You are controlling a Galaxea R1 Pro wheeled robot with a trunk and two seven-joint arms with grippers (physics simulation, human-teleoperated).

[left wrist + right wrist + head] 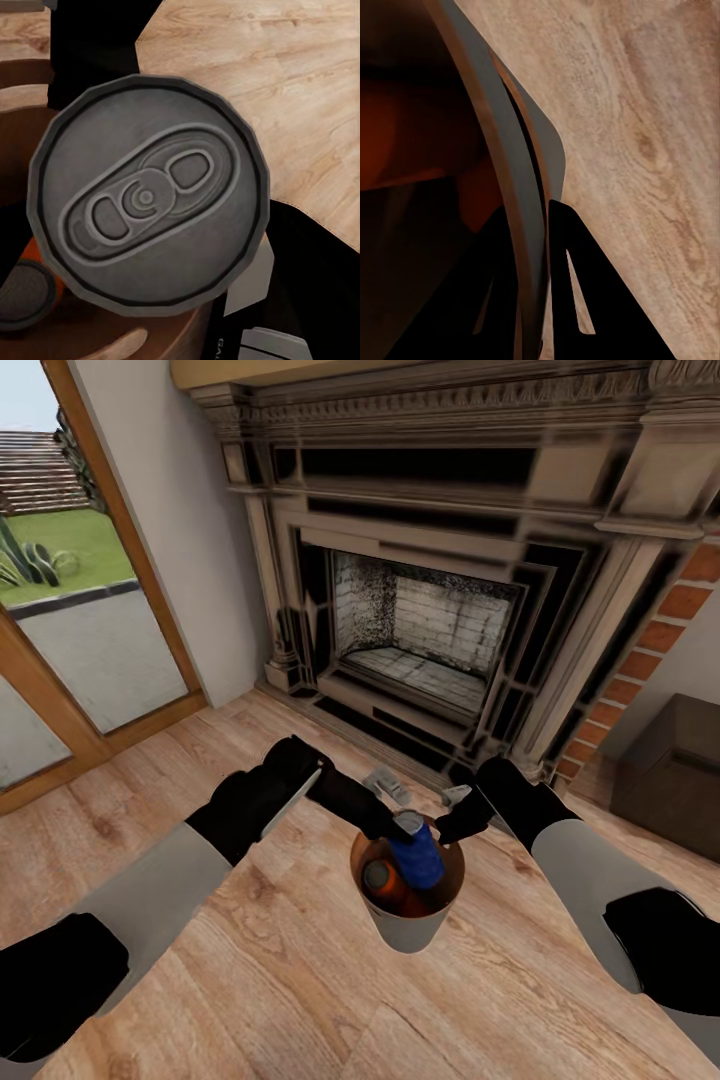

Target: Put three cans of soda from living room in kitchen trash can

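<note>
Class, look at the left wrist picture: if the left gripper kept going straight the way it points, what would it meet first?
Most likely the dark blue can's silver top, facing the camera dead ahead. Behind it lie an orange can and the trash can's inside. Depth is uncertain; the left gripper may already hold it.

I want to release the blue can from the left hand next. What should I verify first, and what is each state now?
1. Blue can above the tash can mouth: ok, lower part already inside.
2. Right hand holding the rim: ok, fingers straddle the wall.
3. Left hand grip on the blue can: cannot tell.
4. Both orange cans inside: cannot tell; one orange can shows.
5. Bin in kitchen: not ok, fireplace ahead.
</note>
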